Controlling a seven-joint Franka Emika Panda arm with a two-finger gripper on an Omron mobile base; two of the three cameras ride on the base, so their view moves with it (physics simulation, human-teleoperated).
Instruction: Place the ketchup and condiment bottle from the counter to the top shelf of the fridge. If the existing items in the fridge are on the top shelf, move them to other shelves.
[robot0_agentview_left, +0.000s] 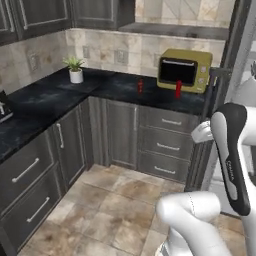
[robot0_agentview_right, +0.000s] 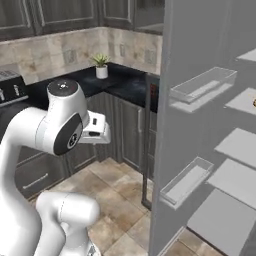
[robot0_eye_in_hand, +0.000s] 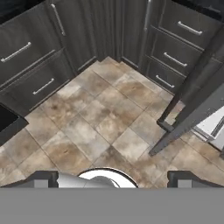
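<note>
1. A potted plant (robot0_agentview_left: 75, 68) stood on the black counter (robot0_agentview_left: 45, 100), far ahead and left of the gripper (robot0_eye_in_hand: 113, 180).
2. The gripper hung empty over the tiled floor (robot0_eye_in_hand: 96, 118), jaws spread wide.
3. Two red bottles (robot0_agentview_left: 140, 85) (robot0_agentview_left: 178, 89) stood on the counter beyond it, by the yellow microwave (robot0_agentview_left: 184, 70).
4. To its right, the fridge door (robot0_agentview_right: 192, 130) stood open; its two clear door bins (robot0_agentview_right: 202, 86) (robot0_agentview_right: 186, 181) looked empty.

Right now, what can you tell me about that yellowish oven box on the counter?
The microwave is a boxy, olive-yellow appliance with a dark glass door edged by a pale trim line and a narrow control strip on its right side. Its door looks shut. It sits upright on the black countertop against the tiled wall, near the open fridge door. A red bottle stands just in front of it; whether they touch is unclear.
</note>
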